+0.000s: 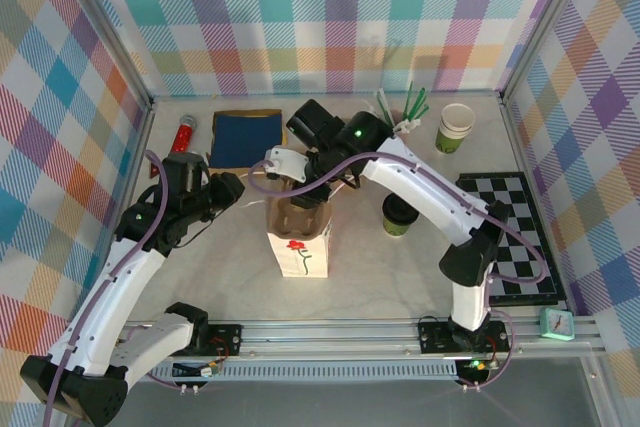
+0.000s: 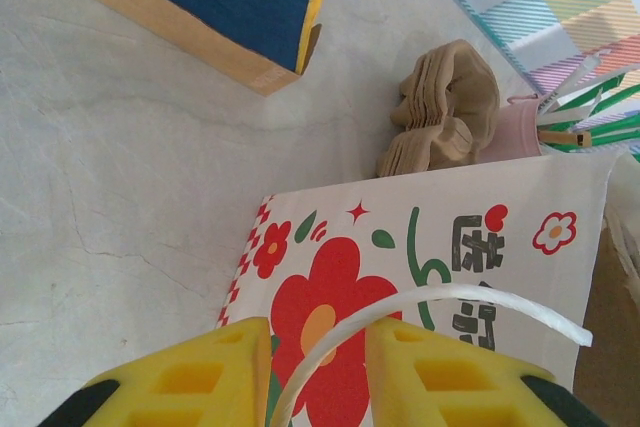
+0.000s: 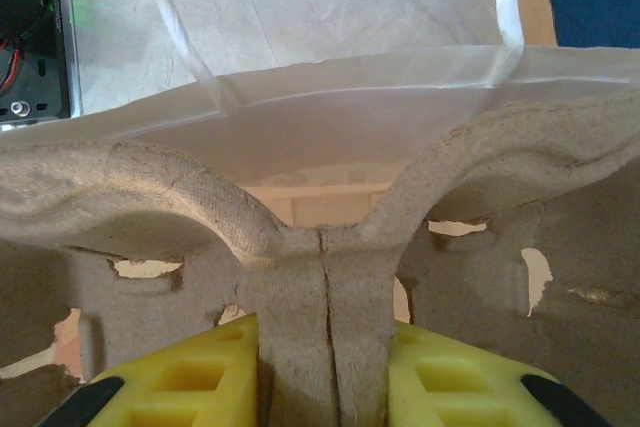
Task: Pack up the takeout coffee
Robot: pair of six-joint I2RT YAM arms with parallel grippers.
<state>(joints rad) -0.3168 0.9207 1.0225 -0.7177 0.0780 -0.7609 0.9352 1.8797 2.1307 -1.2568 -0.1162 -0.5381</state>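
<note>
Right jaws clamp carrier [image 3: 320, 247] at bag [image 3: 350, 107] rim, takeout coffee [image 1: 397, 215] nearby.

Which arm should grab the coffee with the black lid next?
Probably the right. The takeout coffee stands beside that arm, right of the paper bag. The right gripper, jaws shut on the pulp carrier, must release first; the left gripper has the bag's handle between its jaws.

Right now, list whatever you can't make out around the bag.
- Left wrist: whether the left gripper pinches the handle; the bottom edge cuts the grip off.
- Right wrist: the floor of the bag; the carrier, clamped in the right gripper, blocks it.
- Top: whether the coffee is sealed; too small.
</note>
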